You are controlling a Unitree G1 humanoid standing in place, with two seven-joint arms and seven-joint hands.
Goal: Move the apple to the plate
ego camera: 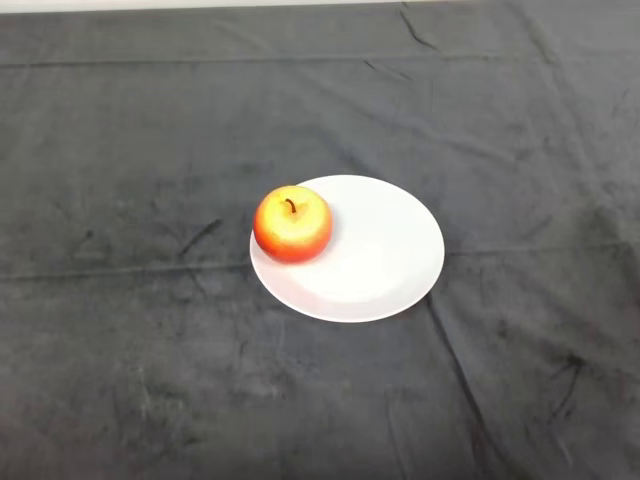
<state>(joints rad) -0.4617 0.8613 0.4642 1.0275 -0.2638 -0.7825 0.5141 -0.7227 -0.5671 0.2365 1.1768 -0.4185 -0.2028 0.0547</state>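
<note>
A red and yellow apple [292, 224] stands upright, stem up, on the left part of a white round plate [380, 260] in the middle of the table. The apple overlaps the plate's left rim.
A dark wrinkled cloth [120, 330] covers the whole table. The table's far edge [200, 4] runs along the top of the view.
</note>
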